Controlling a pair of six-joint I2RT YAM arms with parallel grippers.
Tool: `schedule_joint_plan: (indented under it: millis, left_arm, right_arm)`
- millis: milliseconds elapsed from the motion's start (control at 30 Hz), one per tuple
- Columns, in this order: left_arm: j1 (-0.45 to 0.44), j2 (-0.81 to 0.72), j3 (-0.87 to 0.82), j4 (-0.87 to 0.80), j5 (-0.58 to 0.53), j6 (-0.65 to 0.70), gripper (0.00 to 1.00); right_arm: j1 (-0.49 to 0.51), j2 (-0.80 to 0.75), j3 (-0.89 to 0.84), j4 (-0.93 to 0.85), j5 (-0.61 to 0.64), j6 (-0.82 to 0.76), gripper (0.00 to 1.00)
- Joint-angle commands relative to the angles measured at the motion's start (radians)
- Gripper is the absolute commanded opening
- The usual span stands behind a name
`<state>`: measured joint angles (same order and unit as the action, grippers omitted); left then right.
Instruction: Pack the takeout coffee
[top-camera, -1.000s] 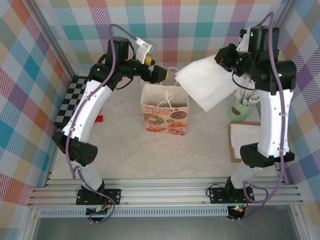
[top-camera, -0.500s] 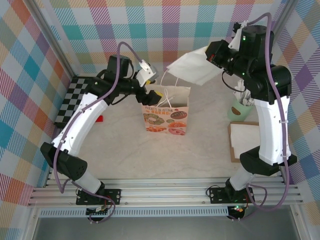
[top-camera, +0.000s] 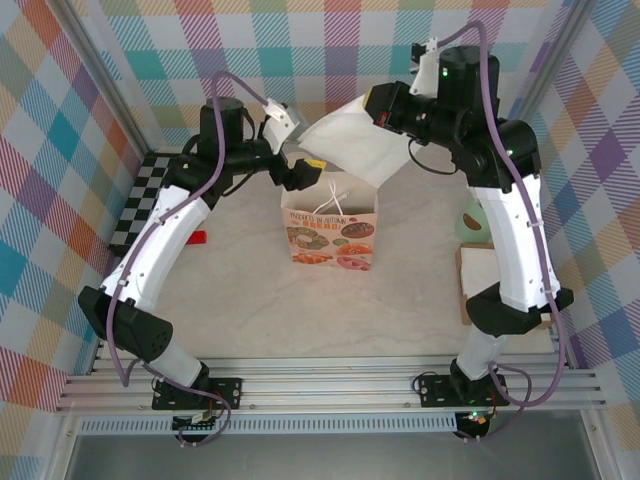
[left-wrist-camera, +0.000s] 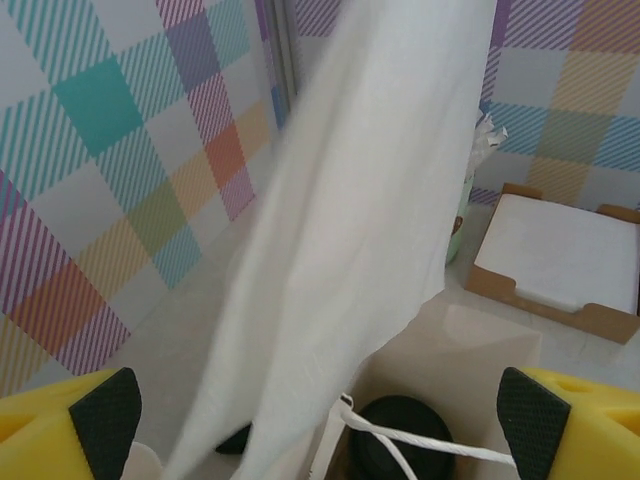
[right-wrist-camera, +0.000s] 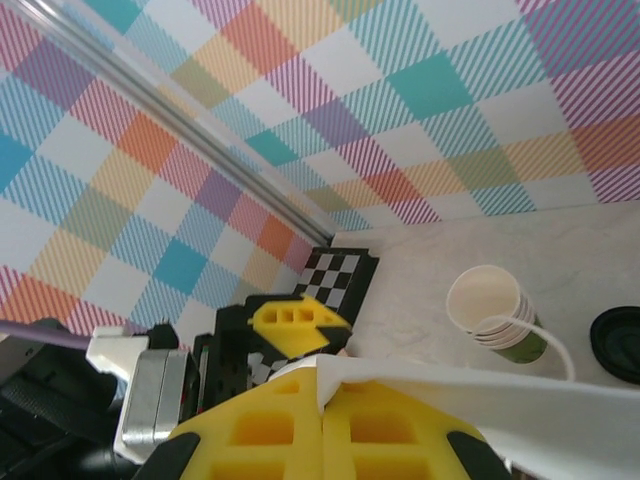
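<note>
Coffee's black lid (left-wrist-camera: 400, 440) shows inside the centre bag (top-camera: 330, 235), likely packed. Right gripper (right-wrist-camera: 322, 400) clenches an unpacked napkin (top-camera: 350, 150) above it; left gripper (top-camera: 305, 172) gapes.

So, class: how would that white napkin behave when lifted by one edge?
Probably floppy: the napkin sags and folds below the right end effector. Likely very light, so it may catch on the bag rim.

A white napkin (top-camera: 350, 150) hangs above the printed paper bag (top-camera: 330, 235), napkin tray (left-wrist-camera: 545, 303) nearby.
</note>
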<state>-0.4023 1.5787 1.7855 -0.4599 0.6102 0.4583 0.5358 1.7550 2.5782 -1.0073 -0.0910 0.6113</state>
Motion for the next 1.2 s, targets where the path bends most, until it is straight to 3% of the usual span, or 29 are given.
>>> schedule_joint_plan:
  millis: [0, 100, 267, 433, 533, 567, 633, 733, 833, 933, 1033, 1167]
  left_arm:
    - [0.011, -0.015, 0.053, 0.103, 0.027, -0.029, 0.93]
    - [0.010, 0.019, 0.114, 0.087, 0.047, -0.020, 0.91]
    - [0.007, 0.043, 0.164, 0.082, 0.068, -0.004, 0.76]
    - [0.005, 0.045, 0.198, 0.047, 0.068, -0.015, 0.23]
    - [0.008, 0.038, 0.200, -0.010, -0.011, 0.015, 0.02]
    - [0.009, 0.034, 0.199, -0.023, -0.031, 0.017, 0.00]
    - [0.016, 0.022, 0.197, -0.046, -0.065, 0.021, 0.00]
    - [0.032, 0.011, 0.197, -0.076, -0.097, 0.021, 0.00]
    - [0.053, 0.007, 0.199, -0.107, -0.112, 0.028, 0.00]
    - [0.059, -0.001, 0.200, -0.105, -0.142, 0.032, 0.00]
    - [0.062, -0.001, 0.211, -0.096, -0.157, 0.032, 0.00]
    - [0.063, 0.023, 0.240, -0.152, -0.032, 0.068, 0.00]
  right_arm:
    - [0.030, 0.014, 0.027, 0.059, -0.028, -0.021, 0.00]
    - [0.059, 0.040, 0.029, 0.078, -0.040, -0.022, 0.00]
    - [0.082, 0.084, 0.054, 0.095, -0.055, -0.008, 0.00]
    - [0.084, 0.115, 0.085, 0.078, -0.108, -0.038, 0.00]
    - [0.085, 0.104, 0.090, 0.080, -0.121, -0.095, 0.09]
    - [0.083, 0.096, 0.089, 0.074, -0.119, -0.117, 0.14]
    - [0.083, 0.076, 0.087, 0.039, -0.110, -0.183, 0.38]
    - [0.085, 0.018, 0.021, -0.019, -0.102, -0.319, 0.63]
    - [0.084, -0.092, -0.193, 0.006, -0.150, -0.482, 0.78]
    - [0.084, -0.210, -0.467, 0.108, -0.181, -0.574, 0.82]
    - [0.085, -0.267, -0.671, 0.201, -0.241, -0.638, 0.79]
    - [0.087, -0.249, -0.744, 0.231, -0.272, -0.718, 0.69]
